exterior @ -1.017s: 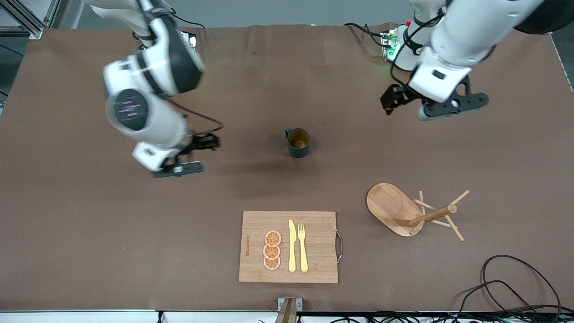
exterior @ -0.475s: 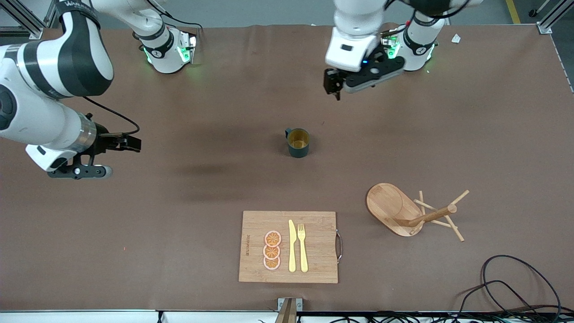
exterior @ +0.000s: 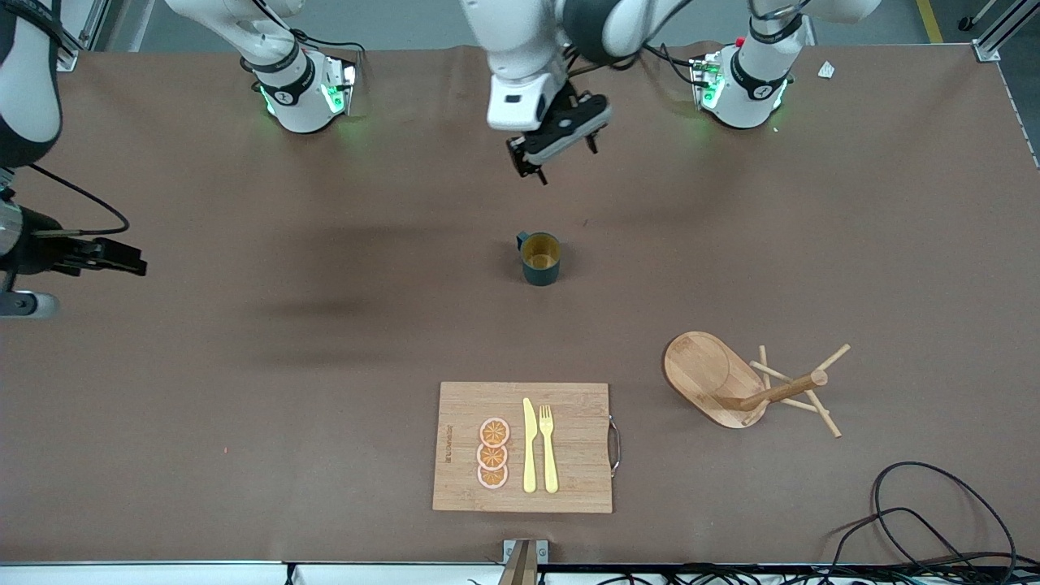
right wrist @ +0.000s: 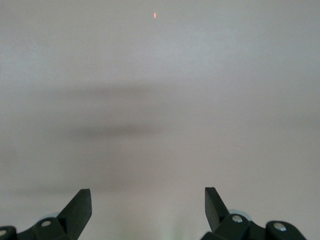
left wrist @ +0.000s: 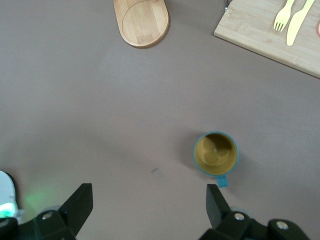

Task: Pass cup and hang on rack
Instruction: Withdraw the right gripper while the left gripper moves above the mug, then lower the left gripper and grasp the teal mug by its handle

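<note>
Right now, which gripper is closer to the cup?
Left. The left gripper hangs open over bare table just toward the bases from the cup; the right gripper is open, out at the right arm's end of the table.

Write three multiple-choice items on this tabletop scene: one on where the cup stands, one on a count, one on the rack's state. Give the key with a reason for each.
1. Where is the cup?
A. On the cutting board
B. On the bare table, farther from the front camera than the cutting board
C. On a peg of the rack

2. How many orange slices lie on the cutting board?
A. One
B. Three
C. Five

3. How does the rack stand?
A. Upright on its base
B. Tipped on its side, with no cup on it
C. Upright with the cup hung on it

Key:
1 B: the cup sits alone on the brown table, above the board in the front view.
2 B: three slices lie in a row beside the yellow knife and fork.
3 A: its oval base is flat on the table and the post stands up from it.
</note>
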Motion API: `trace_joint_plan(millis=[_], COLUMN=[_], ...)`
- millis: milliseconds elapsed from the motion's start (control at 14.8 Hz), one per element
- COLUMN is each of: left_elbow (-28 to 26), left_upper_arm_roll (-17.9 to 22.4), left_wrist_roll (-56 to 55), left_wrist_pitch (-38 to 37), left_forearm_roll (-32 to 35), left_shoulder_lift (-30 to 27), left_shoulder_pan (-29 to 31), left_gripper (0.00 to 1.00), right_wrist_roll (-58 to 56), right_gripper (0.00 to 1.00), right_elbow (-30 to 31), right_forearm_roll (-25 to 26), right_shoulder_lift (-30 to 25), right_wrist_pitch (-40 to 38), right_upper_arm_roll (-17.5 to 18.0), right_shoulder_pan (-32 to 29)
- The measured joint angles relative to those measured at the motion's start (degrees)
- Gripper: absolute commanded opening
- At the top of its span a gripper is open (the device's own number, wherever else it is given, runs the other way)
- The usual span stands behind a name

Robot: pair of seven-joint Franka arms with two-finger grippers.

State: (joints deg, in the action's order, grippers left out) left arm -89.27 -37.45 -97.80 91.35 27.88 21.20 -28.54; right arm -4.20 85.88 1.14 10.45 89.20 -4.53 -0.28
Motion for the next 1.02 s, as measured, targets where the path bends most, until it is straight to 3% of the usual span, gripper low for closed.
trace_joint_plan(millis=[339,678,1017], left_elbow=[6.5,8.6,13.4], left_upper_arm_roll=[1.8,15.1,23.5], left_wrist_roll=[-15.3,-22.9,-24.9], left_wrist_pitch=[0.0,-0.1,2.1], left_forearm_roll=[12.9,14.8,15.7], left_shoulder_lift=[15.2,21.4,28.1], left_shoulder_pan=[-7.9,-21.0,-29.9], left_gripper=[1.0,1.0,1.0], right_wrist_roll=[0.0,0.1,0.1], right_gripper=[1.0,1.0,1.0], right_elbow=[-1.9,-2.8,-3.0], right_forearm_roll=[0.3,0.2,0.0], right_shoulder_lift=[0.1,0.6,0.6], right_wrist_pitch=[-1.3,-4.6,-6.8], right_upper_arm_roll=[0.2,0.8,0.9], right_shoulder_pan=[-0.4,-0.4,-0.4])
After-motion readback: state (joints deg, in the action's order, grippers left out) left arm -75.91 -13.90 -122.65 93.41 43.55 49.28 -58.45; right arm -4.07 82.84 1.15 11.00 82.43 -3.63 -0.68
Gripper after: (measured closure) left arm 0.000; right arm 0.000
